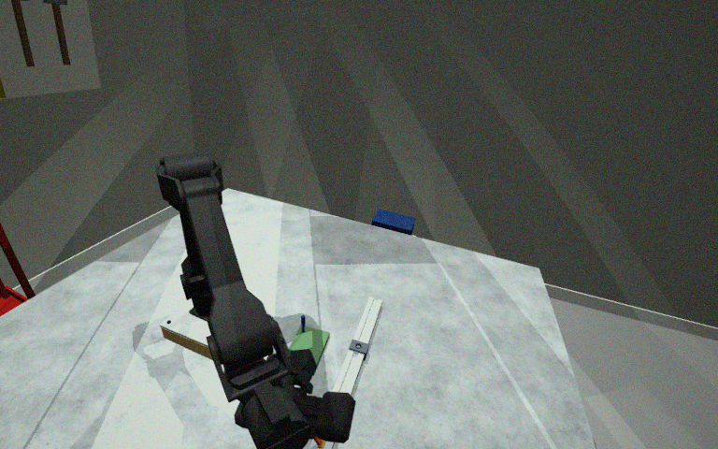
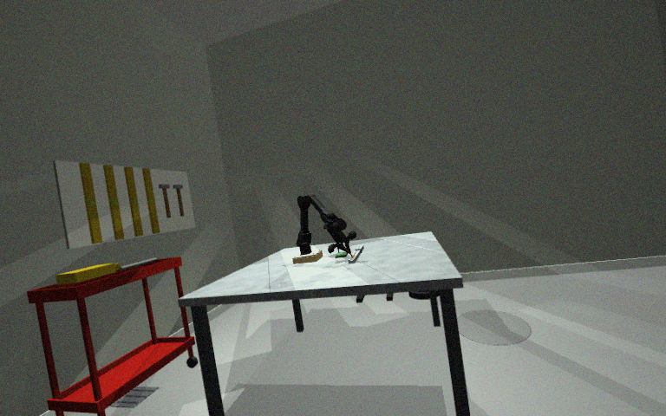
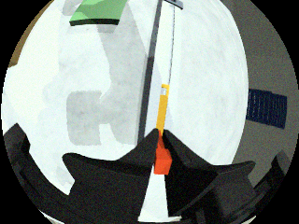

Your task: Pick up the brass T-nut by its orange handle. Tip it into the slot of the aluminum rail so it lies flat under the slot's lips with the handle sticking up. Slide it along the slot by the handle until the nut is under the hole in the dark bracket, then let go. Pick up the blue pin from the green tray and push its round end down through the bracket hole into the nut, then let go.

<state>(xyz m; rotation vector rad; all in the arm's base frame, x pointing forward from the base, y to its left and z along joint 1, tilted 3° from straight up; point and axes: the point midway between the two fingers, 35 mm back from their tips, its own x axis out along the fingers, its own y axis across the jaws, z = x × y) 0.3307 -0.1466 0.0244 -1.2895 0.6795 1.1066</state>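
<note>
My gripper (image 3: pixel 160 133) is shut on the orange handle (image 3: pixel 163 161) of the T-nut. The brass part (image 3: pixel 162 109) extends forward from the fingertips, over or at the slot of the aluminum rail (image 1: pixel 371 316) (image 3: pixel 163 51); its seating depth cannot be told. In the top view the fingers are hidden behind the wrist, with a bit of orange (image 1: pixel 320 441) showing below. The dark bracket (image 1: pixel 352 347) (image 3: pixel 177 4) sits across the rail, farther along from the nut. The blue pin (image 1: pixel 302 324) stands upright in the green tray (image 1: pixel 317 340) (image 3: pixel 99 13), left of the rail.
A tan-edged white base piece (image 1: pixel 185 340) (image 2: pixel 306 257) is by the arm's base, left of the tray. A blue box (image 1: pixel 393 221) (image 3: pixel 267 108) is beyond the table's far edge. A red cart (image 2: pixel 127 274) stands left of the table.
</note>
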